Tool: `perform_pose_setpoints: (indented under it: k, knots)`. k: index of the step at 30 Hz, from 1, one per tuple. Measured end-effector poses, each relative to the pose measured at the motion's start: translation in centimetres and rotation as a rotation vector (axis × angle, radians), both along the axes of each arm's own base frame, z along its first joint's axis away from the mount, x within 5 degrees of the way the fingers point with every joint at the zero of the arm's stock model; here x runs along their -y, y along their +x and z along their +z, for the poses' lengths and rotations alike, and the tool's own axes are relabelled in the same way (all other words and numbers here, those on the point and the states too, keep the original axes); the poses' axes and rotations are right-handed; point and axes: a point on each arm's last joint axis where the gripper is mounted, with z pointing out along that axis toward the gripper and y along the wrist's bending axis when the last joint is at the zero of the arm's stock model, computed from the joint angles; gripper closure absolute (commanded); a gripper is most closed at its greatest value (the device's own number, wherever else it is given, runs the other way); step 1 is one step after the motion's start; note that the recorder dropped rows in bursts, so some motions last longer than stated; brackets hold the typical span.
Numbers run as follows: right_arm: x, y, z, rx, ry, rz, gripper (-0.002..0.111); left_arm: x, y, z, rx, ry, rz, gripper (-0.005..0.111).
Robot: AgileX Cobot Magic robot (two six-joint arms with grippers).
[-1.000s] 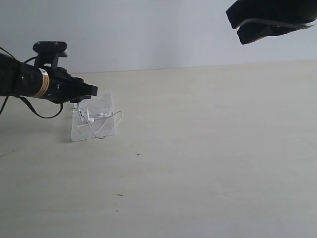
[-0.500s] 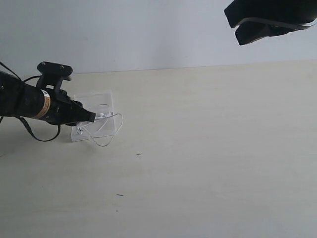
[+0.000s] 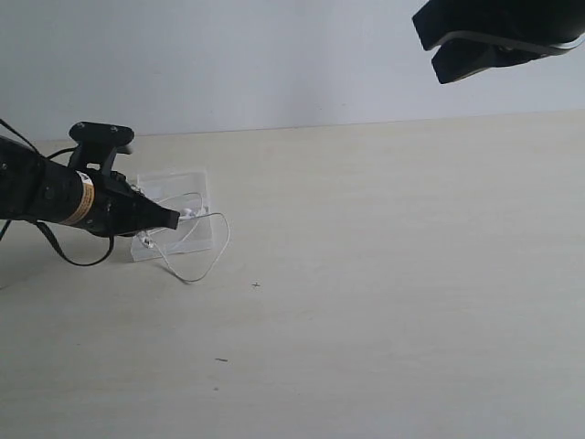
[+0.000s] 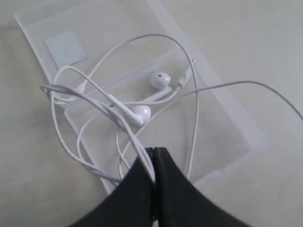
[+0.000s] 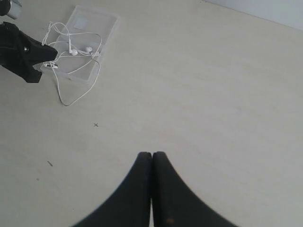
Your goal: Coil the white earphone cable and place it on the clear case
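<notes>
The clear case (image 3: 183,186) lies flat on the table at the left, its whitish patch (image 4: 66,48) near one corner. The white earphone cable (image 3: 203,264) is loosely looped over the case, with one loop hanging off onto the table. Both earbuds (image 4: 160,79) rest on the case. My left gripper (image 3: 172,219) is low at the case's near edge, shut on a bundle of cable strands (image 4: 124,124) that run between its fingertips (image 4: 142,163). My right gripper (image 5: 152,154) is shut and empty, high above the table at the right (image 3: 494,41).
The pale tabletop (image 3: 384,274) carries a small dark cross mark (image 3: 256,284) and a dark speck (image 3: 221,359). A white wall rises behind the table. The left arm's black cable (image 3: 78,256) droops beside the case.
My left gripper came down from above the case to its near edge and shut on the cable, tugging the loop slightly toward the front. The right gripper has barely moved.
</notes>
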Motion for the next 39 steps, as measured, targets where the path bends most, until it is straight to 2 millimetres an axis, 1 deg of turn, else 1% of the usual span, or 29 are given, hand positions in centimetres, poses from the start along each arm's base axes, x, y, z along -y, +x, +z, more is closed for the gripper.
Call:
perform_pose_setpoints:
  k: [3, 6, 13, 20, 21, 26, 28, 29, 30, 31, 32, 33, 34, 35, 37, 38, 39]
  knots:
    - [0.0, 0.0, 0.0, 0.0, 0.001, 0.0, 0.108, 0.0, 0.0, 0.1, 0.004, 0.0, 0.0, 0.107]
    - [0.0, 0.0, 0.0, -0.001, 0.002, 0.0, 0.108, 0.1, 0.6, 1.0, 0.036, -0.005, -0.001, 0.107]
    - [0.0, 0.0, 0.0, -0.002, 0.005, 0.0, 0.108, 0.4, 3.4, 4.7, 0.168, -0.023, -0.002, 0.107]
    - [0.0, 0.0, 0.0, -0.003, 0.007, 0.001, 0.108, 0.5, 5.6, 7.8, 0.282, -0.03, 0.006, 0.107]
    - [0.0, 0.0, 0.0, -0.003, 0.007, 0.001, 0.108, 0.6, 6.1, 8.0, 0.29, -0.04, 0.014, 0.107]
    - [0.0, 0.0, 0.0, -0.004, 0.005, 0.002, 0.108, 0.5, 5.7, 6.6, 0.254, -0.027, 0.01, 0.107]
    - [0.0, 0.0, 0.0, -0.004, 0.005, 0.002, 0.108, 0.7, 5.3, 6.0, 0.228, -0.039, -0.011, 0.101]
    - [0.0, 0.0, 0.0, -0.004, 0.004, 0.004, 0.108, 0.8, 5.2, 5.9, 0.221, -0.046, -0.019, 0.086]
    - [0.0, 0.0, 0.0, -0.005, 0.003, 0.004, 0.108, 1.0, 5.0, 5.7, 0.21, -0.061, -0.034, 0.077]
    - [0.0, 0.0, 0.0, -0.005, 0.003, 0.004, 0.108, 1.1, 4.9, 5.6, 0.203, -0.073, -0.039, 0.058]
    - [0.0, 0.0, 0.0, -0.005, 0.003, 0.004, 0.108, 1.2, 4.8, 5.4, 0.187, -0.097, -0.034, 0.048]
    - [0.0, -0.1, 0.0, -0.009, 0.001, 0.004, 0.108, 1.2, 4.7, 5.3, 0.179, -0.107, -0.022, 0.042]
    - [0.0, -0.1, 0.0, -0.008, 0.002, 0.004, 0.108, 1.1, 4.6, 5.1, 0.164, -0.126, 0.014, 0.044]
    - [0.0, -0.1, -0.1, -0.01, 0.001, 0.005, 0.108, 1.0, 4.5, 5.0, 0.157, -0.137, 0.04, 0.051]
    - [0.0, -0.1, -0.1, -0.015, -0.001, 0.005, 0.108, 0.7, 4.3, 4.5, 0.137, -0.147, 0.099, 0.061]
    - [0.0, -0.1, -0.1, -0.016, -0.002, 0.005, 0.108, 0.5, 4.2, 4.3, 0.134, -0.142, 0.11, 0.064]
    - [0.0, -0.1, -0.1, -0.017, -0.002, 0.006, 0.108, 0.4, 4.0, 4.1, 0.128, -0.136, 0.119, 0.064]
